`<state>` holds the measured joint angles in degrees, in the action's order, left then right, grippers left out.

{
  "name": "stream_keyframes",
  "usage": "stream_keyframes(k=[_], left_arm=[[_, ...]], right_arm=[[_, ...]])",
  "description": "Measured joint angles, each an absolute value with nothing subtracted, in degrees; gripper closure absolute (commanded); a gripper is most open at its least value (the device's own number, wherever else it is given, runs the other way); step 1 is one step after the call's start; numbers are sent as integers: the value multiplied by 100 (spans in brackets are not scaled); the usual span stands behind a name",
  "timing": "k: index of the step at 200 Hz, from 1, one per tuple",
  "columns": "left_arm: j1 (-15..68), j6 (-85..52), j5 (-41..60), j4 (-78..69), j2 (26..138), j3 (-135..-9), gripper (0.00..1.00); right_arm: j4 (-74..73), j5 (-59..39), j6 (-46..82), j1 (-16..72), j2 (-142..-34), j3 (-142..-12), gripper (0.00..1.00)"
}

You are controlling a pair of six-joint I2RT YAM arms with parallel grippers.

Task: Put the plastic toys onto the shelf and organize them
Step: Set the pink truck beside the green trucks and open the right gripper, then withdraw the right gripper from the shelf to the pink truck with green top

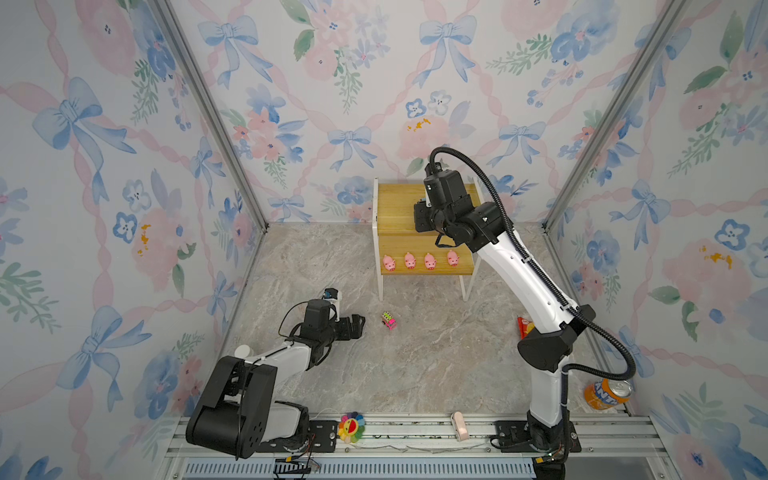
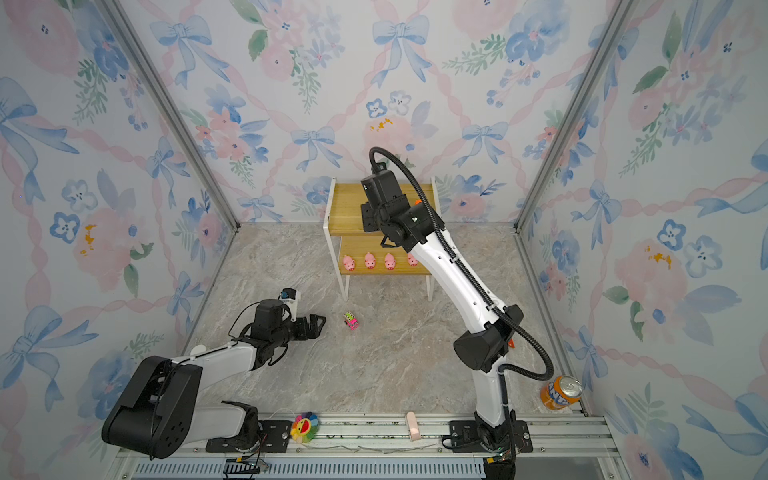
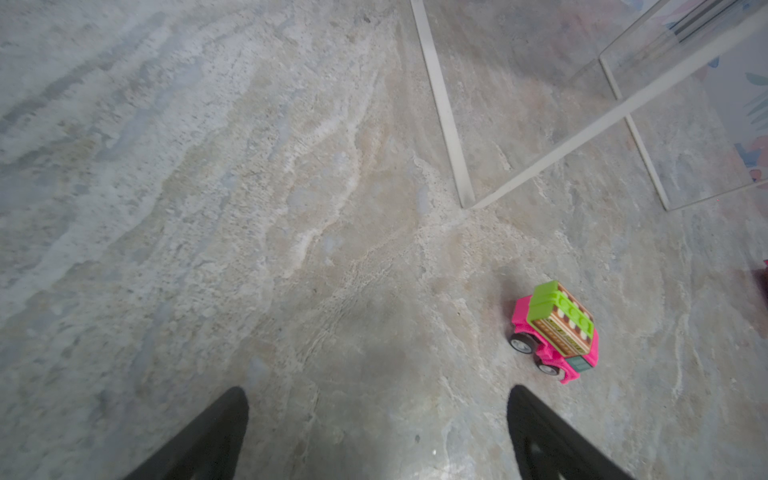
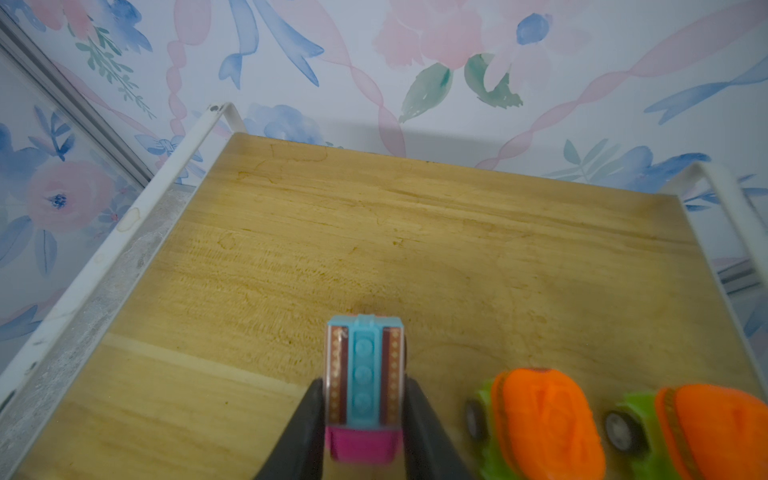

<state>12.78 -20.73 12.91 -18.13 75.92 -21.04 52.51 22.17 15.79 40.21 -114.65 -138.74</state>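
Between the jaws of the right gripper [image 4: 363, 386] a blue-topped pink truck [image 4: 365, 357] stands wheels-down on the upper board [image 4: 374, 232] of the shelf [image 1: 379, 232]. The black fingers [image 4: 307, 419] lie along its flanks, but I cannot tell whether they pinch it or merely flank it. Just beside this hand are one green truck [image 4: 540, 424] and another green truck [image 4: 706, 432], so the pink one probably goes here to keep the vehicles in one row. Beyond the fingertips the board runs bare to the wall. Below the hand, four pigs [image 1: 410, 261] line the lower board [image 1: 424, 272], sorted by kind. Well apart, the left gripper [image 3: 378, 390] is spread wide over the floor [image 3: 249, 208], likely readied for the green-topped pink truck [image 3: 555, 332] just ahead of one fingertip
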Motion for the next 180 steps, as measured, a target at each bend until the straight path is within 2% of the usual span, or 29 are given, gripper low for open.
stream_keyframes(k=[71, 114, 145, 180], left_arm=[[1278, -2075, 1291, -1813, 7599, -2104, 2], [1278, -2075, 1288, -1813, 7599, -2104, 2], [1278, -2075, 1291, -1813, 7599, -2104, 2], [1278, -2073, 1293, -1813, 7599, -2104, 2]], right_arm=[[5249, 2150, 1527, 4023, -11465, -13874, 53], [5214, 2185, 1017, 4268, -11264, -13749, 36], [5026, 2126, 169, 5028, -10167, -12481, 31], [4574, 1426, -582, 5494, -8468, -10066, 29]])
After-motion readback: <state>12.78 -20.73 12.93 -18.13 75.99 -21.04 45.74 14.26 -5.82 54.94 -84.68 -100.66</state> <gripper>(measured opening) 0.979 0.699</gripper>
